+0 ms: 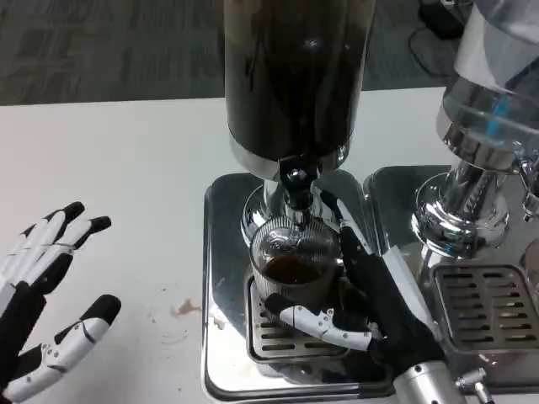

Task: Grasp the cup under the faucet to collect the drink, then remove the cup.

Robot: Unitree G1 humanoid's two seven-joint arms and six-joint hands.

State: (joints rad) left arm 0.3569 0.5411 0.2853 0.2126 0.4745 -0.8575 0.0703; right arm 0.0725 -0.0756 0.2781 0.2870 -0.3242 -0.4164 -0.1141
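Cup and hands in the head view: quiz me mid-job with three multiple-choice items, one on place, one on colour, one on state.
1. Where is the cup?
A. on the grate under the faucet
B. on the bare white table
C. on the right-hand grate

2. What colour is the drink?
A. clear
B. dark brown
C. green

3. What is the left hand doing?
A. holding the cup
B. pressing the faucet
C. holding nothing, fingers apart

Answers: 1 A, the cup sits right below the spout. 2 B, brown liquid shows through the glass. 3 C, it is spread over the table; the right hand wraps the cup.
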